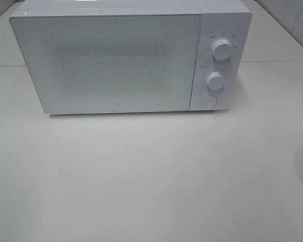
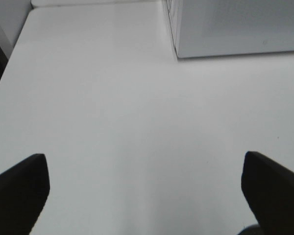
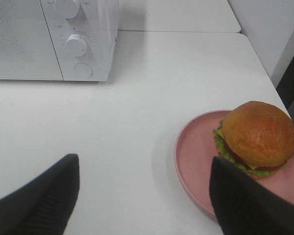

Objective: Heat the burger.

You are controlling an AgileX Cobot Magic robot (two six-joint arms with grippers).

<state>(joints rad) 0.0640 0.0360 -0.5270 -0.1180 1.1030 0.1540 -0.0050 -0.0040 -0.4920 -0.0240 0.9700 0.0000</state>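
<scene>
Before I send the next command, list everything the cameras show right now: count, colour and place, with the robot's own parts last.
microwave: one, white, at the back of the table, door closed
knobs: two, white, stacked on the microwave's right-hand panel
round button: one, white, below the knobs
table: one, white, under everything
burger: one, brown bun with green lettuce, on the pink plate
pink plate: one, on the table, seen only by the right wrist camera
left gripper: black fingers, open, empty
right gripper: black fingers, open, empty, beside the plate

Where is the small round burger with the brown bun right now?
The burger shows only in the right wrist view, sitting on a pink round plate on the white table, near the open right gripper.
</scene>
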